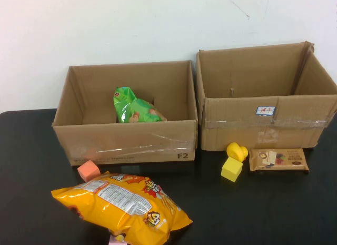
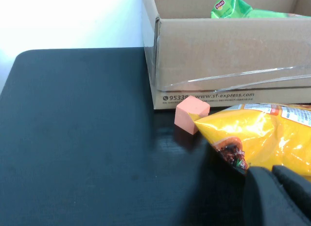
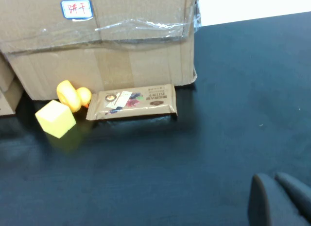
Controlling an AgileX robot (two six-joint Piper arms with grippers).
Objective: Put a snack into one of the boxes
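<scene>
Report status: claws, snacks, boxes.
Left claw by the chip bag, right claw short of the brown bar, both empty. Green bag sits in left box. Right box open.

Two open-topped brown cardboard boxes stand side by side, nearly touching: the left box [image 1: 126, 142] holds a green snack bag [image 1: 134, 108], the right box [image 1: 263, 124] shows bare floor. Before them lie a large yellow crisp bag [image 1: 121, 205], pink foam cube [image 1: 88, 170], yellow cube [image 1: 231, 169], yellow duck [image 1: 237, 150] and brown snack bar [image 1: 278, 159]. The left gripper [image 2: 277, 197] sits by the crisp bag, the right gripper [image 3: 279, 201] over bare black table [image 3: 243, 90].
</scene>
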